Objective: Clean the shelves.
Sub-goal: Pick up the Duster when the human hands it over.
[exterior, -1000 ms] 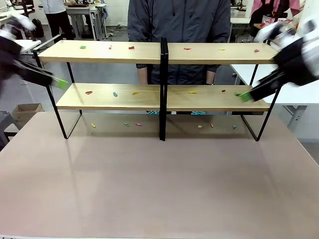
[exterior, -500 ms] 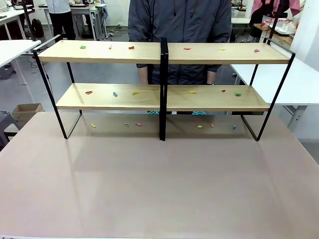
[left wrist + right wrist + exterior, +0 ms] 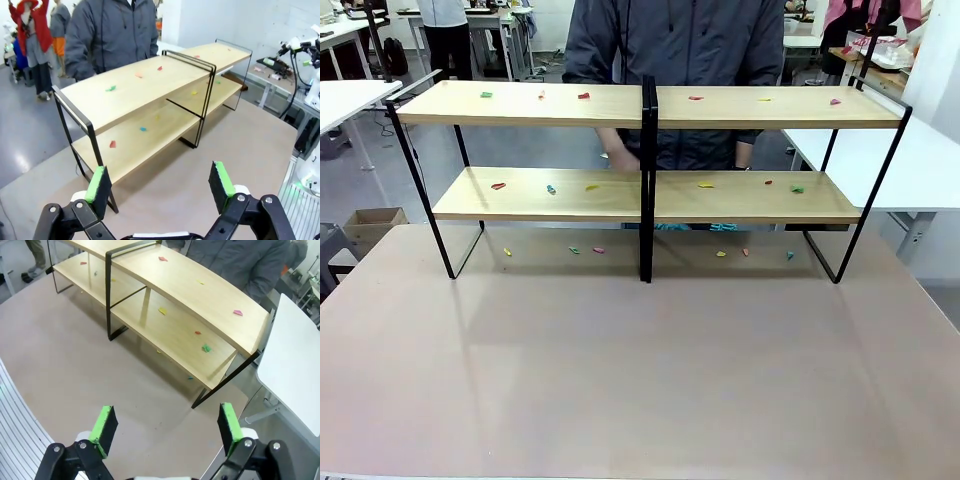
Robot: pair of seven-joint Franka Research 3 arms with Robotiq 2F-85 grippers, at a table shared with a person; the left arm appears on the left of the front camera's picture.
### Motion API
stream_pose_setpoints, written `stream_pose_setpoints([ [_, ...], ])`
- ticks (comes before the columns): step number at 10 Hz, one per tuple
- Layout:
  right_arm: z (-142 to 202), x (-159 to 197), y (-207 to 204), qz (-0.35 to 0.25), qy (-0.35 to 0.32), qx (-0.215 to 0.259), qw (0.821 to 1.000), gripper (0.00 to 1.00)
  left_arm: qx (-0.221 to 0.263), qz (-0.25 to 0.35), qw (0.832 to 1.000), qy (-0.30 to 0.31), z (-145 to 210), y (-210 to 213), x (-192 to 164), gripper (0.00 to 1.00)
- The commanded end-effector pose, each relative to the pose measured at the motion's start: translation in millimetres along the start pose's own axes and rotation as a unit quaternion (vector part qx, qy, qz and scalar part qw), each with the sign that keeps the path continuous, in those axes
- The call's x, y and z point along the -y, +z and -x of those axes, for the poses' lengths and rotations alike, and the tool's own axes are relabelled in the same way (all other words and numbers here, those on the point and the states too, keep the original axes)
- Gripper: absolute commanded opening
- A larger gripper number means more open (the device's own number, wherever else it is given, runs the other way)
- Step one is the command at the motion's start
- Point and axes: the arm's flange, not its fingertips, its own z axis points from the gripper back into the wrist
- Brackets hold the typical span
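Front view: shelves point(image 3: 740, 108) looked rigid; tiny scraps point(image 3: 584, 96) seemed light, best pinched singly. Left tool point(image 3: 159, 184), right tool point(image 3: 166, 426) gaped open.

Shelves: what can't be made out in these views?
Front view: small coloured scraps on the two-tier light-wood shelves with black metal frame are too small to identify.
Front view: the person's hand behind the boards is motion-blurred; whether it holds anything is unclear.
Right wrist view: the shelves' far end is cut off by the top edge.
Left wrist view: the boards hide the pinkish-brown tabletop beneath them.
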Motion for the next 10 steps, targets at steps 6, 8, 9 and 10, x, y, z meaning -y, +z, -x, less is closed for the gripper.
stream_pose_setpoints([
  [6,54,-5,-33,0.0,-0.001,-0.008,1.0,1.0,-0.054,-0.012,0.998,-0.009,81,-30,46,1.0],
  [8,58,-4,-29,-0.003,0.0,0.004,1.0,1.0,-0.059,-0.011,0.998,-0.017,80,-26,43,1.0],
  [9,61,-4,-25,-0.01,-0.002,0.012,1.0,1.0,-0.06,-0.011,0.998,-0.022,77,-29,45,1.0],
  [10,64,-5,-19,-0.007,-0.006,0.022,1.0,1.0,-0.063,-0.012,0.998,-0.021,74,-36,51,1.0],
])
